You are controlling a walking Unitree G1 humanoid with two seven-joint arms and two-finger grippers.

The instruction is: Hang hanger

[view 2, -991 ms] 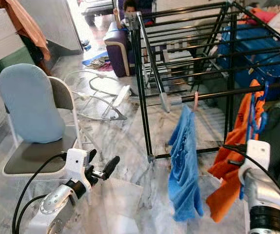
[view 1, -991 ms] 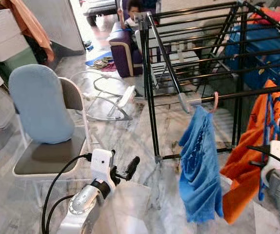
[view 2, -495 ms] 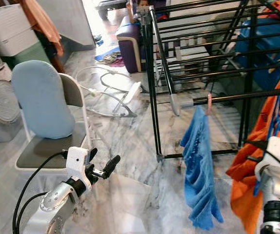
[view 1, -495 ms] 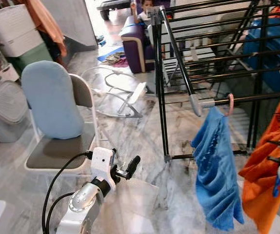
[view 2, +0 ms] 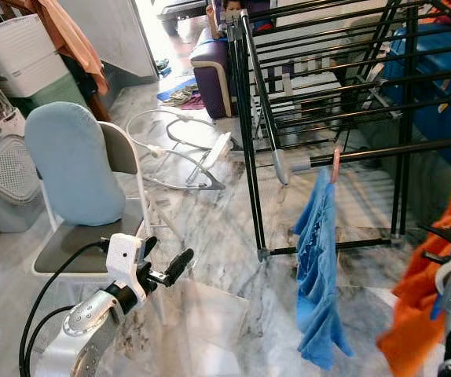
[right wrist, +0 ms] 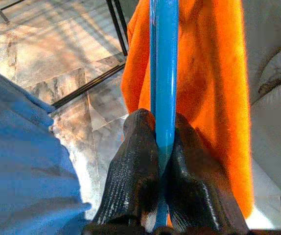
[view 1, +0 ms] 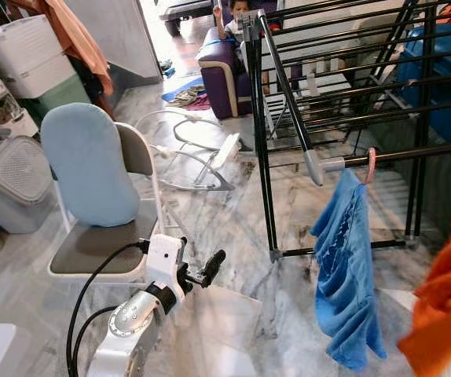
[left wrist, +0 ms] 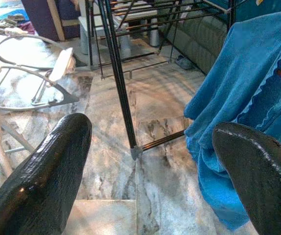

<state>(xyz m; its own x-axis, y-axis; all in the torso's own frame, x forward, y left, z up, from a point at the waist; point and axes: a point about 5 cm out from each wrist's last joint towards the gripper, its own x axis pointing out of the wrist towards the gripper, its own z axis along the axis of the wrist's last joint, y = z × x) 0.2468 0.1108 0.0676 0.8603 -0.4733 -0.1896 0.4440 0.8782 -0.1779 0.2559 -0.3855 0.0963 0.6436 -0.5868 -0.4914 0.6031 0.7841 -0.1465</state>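
Right gripper [right wrist: 162,147] clamped on blue hanger [right wrist: 163,73] bearing orange garment [view 2: 422,306], low at near right. Drying rack rail [view 2: 383,149] up and to far right, running left-right. Left gripper [left wrist: 150,161] spread wide, empty, idle at near left.

Bright daylight, glare upstage, soft edges.

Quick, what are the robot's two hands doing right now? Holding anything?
Left gripper: open, holding nothing, low above the floor.
Right gripper: shut on the blue hanger that carries the orange garment.
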